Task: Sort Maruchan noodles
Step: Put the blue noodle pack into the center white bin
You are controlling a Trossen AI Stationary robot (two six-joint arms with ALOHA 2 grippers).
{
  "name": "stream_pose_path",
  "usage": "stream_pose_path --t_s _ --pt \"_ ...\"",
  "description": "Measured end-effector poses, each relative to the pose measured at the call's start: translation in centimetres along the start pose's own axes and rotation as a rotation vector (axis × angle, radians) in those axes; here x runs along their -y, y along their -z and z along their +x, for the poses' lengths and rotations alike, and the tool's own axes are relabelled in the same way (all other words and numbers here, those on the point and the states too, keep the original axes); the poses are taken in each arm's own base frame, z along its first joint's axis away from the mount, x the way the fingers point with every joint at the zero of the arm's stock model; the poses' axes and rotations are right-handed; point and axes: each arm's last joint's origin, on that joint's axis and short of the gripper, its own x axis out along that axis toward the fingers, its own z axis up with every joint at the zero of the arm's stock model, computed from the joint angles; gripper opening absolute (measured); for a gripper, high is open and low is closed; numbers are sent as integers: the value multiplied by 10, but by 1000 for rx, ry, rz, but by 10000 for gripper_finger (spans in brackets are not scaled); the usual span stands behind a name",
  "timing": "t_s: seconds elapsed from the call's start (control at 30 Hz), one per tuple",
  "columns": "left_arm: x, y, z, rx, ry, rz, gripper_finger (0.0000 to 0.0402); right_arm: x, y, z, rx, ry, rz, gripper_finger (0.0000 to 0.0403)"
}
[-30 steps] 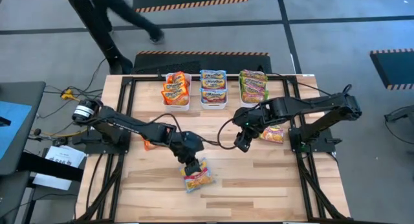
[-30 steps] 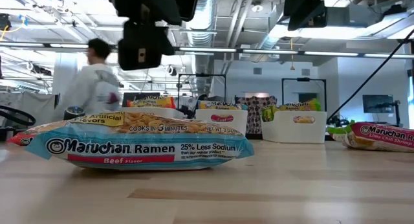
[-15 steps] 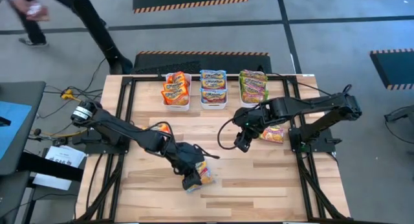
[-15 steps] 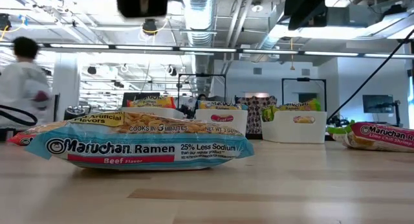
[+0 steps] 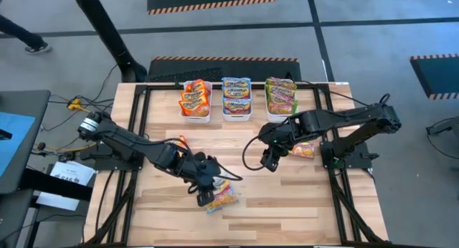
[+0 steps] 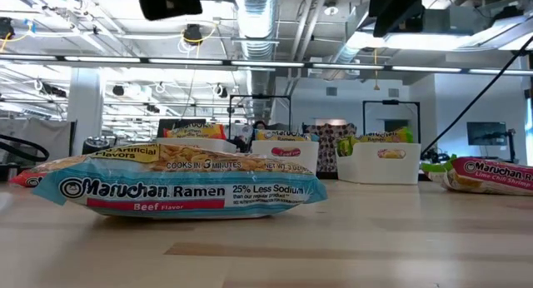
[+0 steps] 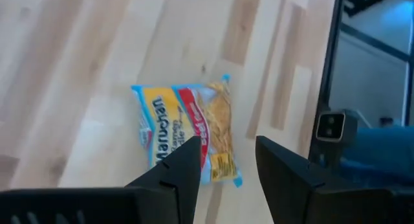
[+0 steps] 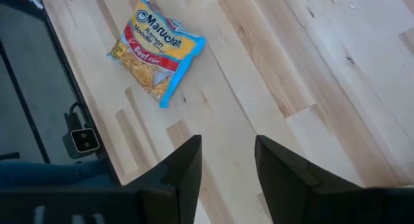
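Note:
A blue Maruchan beef noodle packet [image 5: 222,196] lies flat on the wooden table [image 5: 287,205] near the front middle; it also shows in the low view [image 6: 179,185] and both wrist views [image 7: 184,130] [image 8: 155,49]. My left gripper [image 5: 204,198] [image 7: 226,166] hangs open high above the packet's left end and touches nothing. My right gripper [image 5: 270,162] [image 8: 228,159] hovers open over bare table at centre right. A pink-green packet [image 5: 303,149] lies right of it, and an orange packet [image 5: 179,142] lies partly under my left arm.
Three white bins stand in a row at the far edge, holding orange [image 5: 195,99], blue [image 5: 237,97] and green-pink [image 5: 281,96] packets. Black frame rails [image 5: 136,133] run along both sides of the table. The front half of the table offers bare wood.
My left gripper has risen further above the blue packet, almost leaving the top of the low view, and has shifted a little toward the table's near-left while turning. The packet has stayed flat where it was. A person behind the table has walked off to the left.

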Motion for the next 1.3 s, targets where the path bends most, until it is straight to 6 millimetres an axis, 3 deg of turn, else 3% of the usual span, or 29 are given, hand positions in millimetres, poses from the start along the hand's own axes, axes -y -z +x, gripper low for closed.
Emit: stream_pose_path --t_s 0.17,0.4,0.73,1.3 --pt "-9 8 12 -48 17 56 134 0 0 0 0 0 1 168" --pt "-27 14 31 -50 -1 -106 161 0 0 0 0 0 1 168" --pt "-21 23 67 -49 -3 -100 165 0 -1 1 7 2 3 168" --pt "-27 46 135 -206 -29 -98 165 1 -2 16 -41 45 31 168"
